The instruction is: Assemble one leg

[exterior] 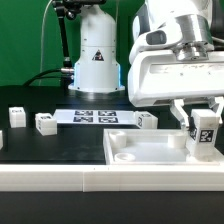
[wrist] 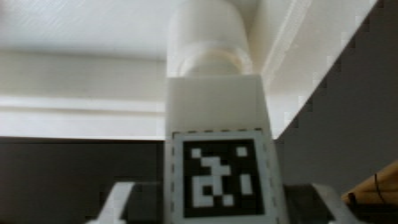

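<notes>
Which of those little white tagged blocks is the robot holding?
The leg at the exterior view's far right, upright in the tool at the white panel; the others sit loose on the table.

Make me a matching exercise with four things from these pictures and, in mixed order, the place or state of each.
1. leg
2. marker board
3. white panel
4. loose post

A. lies free on the table, exterior view's left
B. upright, held in the gripper
C. flat, carries several tags
D. has recessed corner sockets

Pairs: 1-B, 2-C, 3-D, 4-A
</notes>
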`<state>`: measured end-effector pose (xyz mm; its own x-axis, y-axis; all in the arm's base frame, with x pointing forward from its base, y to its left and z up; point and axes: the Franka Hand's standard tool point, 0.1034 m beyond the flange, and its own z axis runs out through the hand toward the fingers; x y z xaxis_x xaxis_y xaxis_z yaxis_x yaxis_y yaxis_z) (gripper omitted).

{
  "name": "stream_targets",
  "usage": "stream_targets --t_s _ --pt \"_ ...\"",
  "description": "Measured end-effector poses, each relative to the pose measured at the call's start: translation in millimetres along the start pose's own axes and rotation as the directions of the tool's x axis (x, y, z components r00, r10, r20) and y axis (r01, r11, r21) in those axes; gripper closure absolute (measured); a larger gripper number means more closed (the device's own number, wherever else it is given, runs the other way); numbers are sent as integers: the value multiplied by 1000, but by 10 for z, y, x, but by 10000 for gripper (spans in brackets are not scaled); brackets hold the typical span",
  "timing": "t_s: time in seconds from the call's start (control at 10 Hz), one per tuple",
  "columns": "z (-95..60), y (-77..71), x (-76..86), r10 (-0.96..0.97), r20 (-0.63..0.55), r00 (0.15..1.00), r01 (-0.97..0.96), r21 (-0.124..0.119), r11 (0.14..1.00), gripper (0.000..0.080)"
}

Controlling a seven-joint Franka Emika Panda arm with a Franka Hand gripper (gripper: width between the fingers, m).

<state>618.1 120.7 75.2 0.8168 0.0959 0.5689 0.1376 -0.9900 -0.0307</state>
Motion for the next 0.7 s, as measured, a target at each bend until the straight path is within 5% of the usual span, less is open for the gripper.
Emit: stream_targets --t_s 0.2,0.3,0.7 --pt "6 -1 -9 0 4 1000 0 0 1000 509" --pt "8 -1 -13 0 5 1000 0 0 1000 266" --pt "11 -1 -18 0 6 1000 0 1 1000 157"
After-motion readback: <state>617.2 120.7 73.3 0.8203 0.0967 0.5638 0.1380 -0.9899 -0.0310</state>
